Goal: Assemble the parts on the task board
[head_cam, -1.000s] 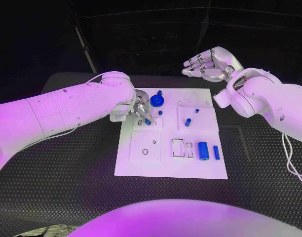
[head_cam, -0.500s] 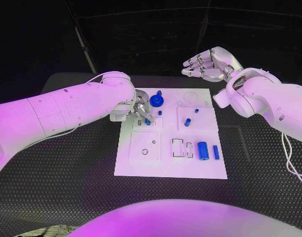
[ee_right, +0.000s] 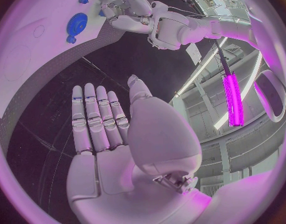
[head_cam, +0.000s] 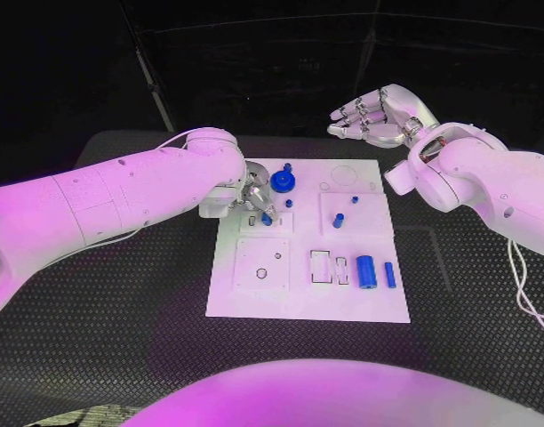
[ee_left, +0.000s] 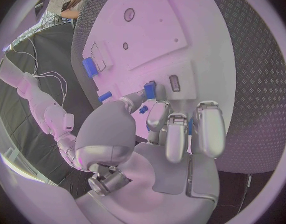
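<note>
The white task board lies in the middle of the table. My left hand hovers low over its far left part and pinches a small blue peg between thumb and a finger; the left wrist view shows that peg at the fingertips, right above the board. A blue gear sits just beyond the hand. My right hand is raised past the board's far right corner, fingers straight and apart, holding nothing; the right wrist view shows its palm empty.
Near the board's right side lie a thick blue cylinder and a thin blue pin. Two short pegs stand in the middle right. Rectangular slots and a round hole sit in the near half.
</note>
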Controlling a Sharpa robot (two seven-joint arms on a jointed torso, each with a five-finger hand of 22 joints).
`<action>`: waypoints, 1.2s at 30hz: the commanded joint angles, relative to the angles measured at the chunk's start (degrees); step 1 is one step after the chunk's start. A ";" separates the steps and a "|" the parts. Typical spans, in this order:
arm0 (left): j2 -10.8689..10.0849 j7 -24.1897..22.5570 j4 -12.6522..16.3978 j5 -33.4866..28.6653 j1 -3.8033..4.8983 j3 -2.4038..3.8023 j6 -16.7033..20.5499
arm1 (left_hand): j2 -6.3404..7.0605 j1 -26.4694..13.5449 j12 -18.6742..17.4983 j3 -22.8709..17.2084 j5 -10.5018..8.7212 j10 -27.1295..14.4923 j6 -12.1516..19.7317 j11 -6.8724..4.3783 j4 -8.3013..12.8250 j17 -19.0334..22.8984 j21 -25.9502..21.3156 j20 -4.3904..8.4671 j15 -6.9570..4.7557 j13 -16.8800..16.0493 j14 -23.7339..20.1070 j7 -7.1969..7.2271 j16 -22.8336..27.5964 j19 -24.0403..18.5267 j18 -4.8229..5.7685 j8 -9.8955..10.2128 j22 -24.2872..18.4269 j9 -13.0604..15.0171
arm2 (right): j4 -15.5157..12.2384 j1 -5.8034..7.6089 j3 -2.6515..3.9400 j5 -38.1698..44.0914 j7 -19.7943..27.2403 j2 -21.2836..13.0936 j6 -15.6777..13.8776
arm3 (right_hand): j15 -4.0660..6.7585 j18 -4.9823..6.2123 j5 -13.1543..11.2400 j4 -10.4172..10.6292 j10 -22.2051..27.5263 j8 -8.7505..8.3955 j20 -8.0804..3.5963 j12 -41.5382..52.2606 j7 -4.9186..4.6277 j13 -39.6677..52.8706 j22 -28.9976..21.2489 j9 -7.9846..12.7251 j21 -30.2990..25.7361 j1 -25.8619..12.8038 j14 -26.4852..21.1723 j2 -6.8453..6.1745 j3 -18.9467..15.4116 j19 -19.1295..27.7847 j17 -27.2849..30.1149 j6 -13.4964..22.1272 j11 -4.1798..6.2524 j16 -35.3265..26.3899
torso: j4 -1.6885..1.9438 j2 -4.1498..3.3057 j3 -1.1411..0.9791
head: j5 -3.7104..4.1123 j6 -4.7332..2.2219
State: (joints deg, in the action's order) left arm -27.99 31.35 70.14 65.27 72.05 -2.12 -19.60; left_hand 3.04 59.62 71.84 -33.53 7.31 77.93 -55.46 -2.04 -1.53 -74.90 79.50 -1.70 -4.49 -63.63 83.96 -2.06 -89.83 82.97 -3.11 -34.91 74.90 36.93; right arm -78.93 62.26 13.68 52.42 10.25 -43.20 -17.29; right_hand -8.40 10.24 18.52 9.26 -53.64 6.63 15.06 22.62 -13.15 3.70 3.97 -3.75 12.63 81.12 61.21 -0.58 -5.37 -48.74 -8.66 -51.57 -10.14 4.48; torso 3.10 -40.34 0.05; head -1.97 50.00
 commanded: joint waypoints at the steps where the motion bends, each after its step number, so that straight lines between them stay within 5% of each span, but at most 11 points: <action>1: 0.04 0.85 -0.38 0.73 -0.54 -0.46 -2.33 | -0.54 -0.23 0.20 0.25 -0.01 0.22 -0.28 -0.08 0.25 -15.10 0.30 0.17 -0.47 -0.04 6.04 0.37 -0.17 0.24 -0.05 -0.07 2.79 0.13 | -0.11 0.09 0.03 -0.24 0.60 0.04 0.29 | 0.01 0.28 0.20 -0.13 0.22 -0.34 0.14 0.33 -0.65 -0.07 -0.09 -0.05 -0.37 -0.36 -0.05 0.25 -0.21 -0.41 0.05 -0.39 -0.22 -0.33 | 0.02 -0.01 0.02 | 0.06 0.00; 36: 0.23 0.97 -1.06 1.79 -0.55 -0.64 -4.32 | -1.30 -3.05 0.67 4.78 0.04 0.61 -1.42 -0.34 -2.26 -15.10 0.54 0.38 -0.67 -0.72 6.04 0.72 -0.17 0.54 0.06 -0.04 3.31 0.28 | -0.33 0.09 0.03 -0.25 0.48 -0.24 0.30 | 0.01 0.28 0.31 -0.10 0.23 -0.35 0.14 0.39 -0.64 -0.08 -0.10 -0.04 -0.54 -0.47 -0.04 0.25 -0.27 -0.50 0.13 -0.43 -0.22 -0.37 | 0.04 0.02 0.03 | 0.10 0.00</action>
State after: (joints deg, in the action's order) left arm -27.61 31.08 69.35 66.17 72.14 -2.27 -20.67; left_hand 1.81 57.07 72.16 -29.05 7.31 78.22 -56.36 -2.36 -3.93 -74.90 79.74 -1.46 -4.82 -64.30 84.06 -1.34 -89.82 83.22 -3.11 -35.09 74.91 37.17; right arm -79.09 62.26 13.67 52.35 10.25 -43.43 -17.23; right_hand -8.40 10.24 18.52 9.26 -53.63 6.63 15.25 22.62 -13.15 3.70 3.97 -3.75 12.34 81.12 61.21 -0.58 -5.37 -48.94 -8.61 -51.57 -10.14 4.48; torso 3.14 -40.31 0.05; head -1.87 50.00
